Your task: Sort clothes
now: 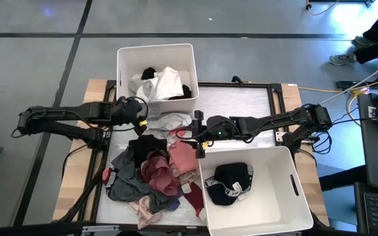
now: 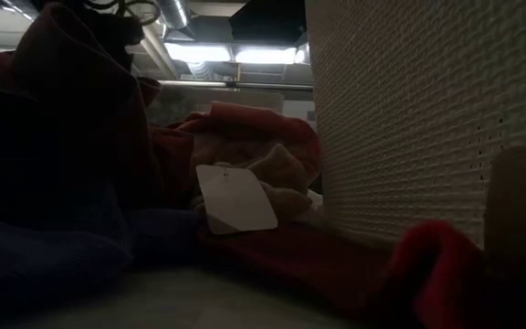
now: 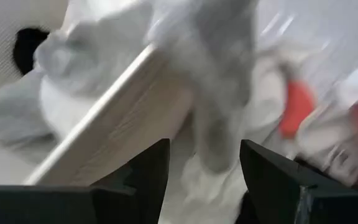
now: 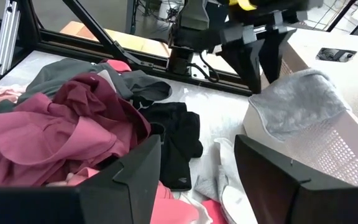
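Grey floor (image 1: 31,65) is stretching around the wooden table (image 1: 77,170), crossed by dark seam lines. Fluorescent ceiling lights (image 2: 236,55) are glowing beside metal ducting (image 2: 176,14). Someone's shoes (image 1: 343,59) are showing at the far right, with yellow cable (image 1: 320,90) trailing nearby.

One bin (image 1: 125,58) sits at the worktop's (image 1: 241,101) far edge, another (image 1: 287,210) at its near right corner; clothes (image 1: 153,174) are heaped at the near left.
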Controlling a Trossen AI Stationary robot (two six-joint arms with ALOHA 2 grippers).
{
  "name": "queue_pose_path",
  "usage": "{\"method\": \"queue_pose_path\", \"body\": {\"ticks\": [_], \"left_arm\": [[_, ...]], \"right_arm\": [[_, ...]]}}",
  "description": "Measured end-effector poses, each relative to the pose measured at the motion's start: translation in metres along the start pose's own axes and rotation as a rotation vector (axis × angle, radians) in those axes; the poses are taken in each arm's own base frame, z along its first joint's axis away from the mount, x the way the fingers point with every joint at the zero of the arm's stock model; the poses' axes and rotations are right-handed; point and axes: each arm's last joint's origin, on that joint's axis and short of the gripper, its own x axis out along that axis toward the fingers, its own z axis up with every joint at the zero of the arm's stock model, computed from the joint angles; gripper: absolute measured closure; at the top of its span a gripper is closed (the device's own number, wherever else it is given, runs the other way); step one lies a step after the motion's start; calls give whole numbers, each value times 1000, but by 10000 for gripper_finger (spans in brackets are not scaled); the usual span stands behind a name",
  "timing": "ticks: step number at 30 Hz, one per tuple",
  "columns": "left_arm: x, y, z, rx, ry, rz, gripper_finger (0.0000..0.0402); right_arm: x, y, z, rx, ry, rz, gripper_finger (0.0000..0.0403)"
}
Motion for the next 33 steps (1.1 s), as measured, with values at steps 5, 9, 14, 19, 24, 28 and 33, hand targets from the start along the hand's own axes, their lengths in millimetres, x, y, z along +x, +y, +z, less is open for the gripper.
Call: {"method": "queue_pose_path", "body": {"ticks": [5,9,14,19,24,28,33], "left_arm": [[6,-1,1,-11,-79,62,215],[6,-4,3,13,-101,35,218],[4,-7,6,51,-140,8,264],[4,-8,8,90,-156,6,332],[2,-8,12,133,-198,0,391],[-12,-6,26,130,-310,-17,392],[-43,5,50,161,-519,45,391]], "right_arm": [[0,0,0,0,-3,-1,196],[0,0,0,0,-2,0,196],[0,0,0,0,-2,0,196],[0,0,0,0,-2,0,196],[0,0,0,0,-2,0,196],[0,0,0,0,-3,0,196],[0,0,0,0,-3,0,196]]}}
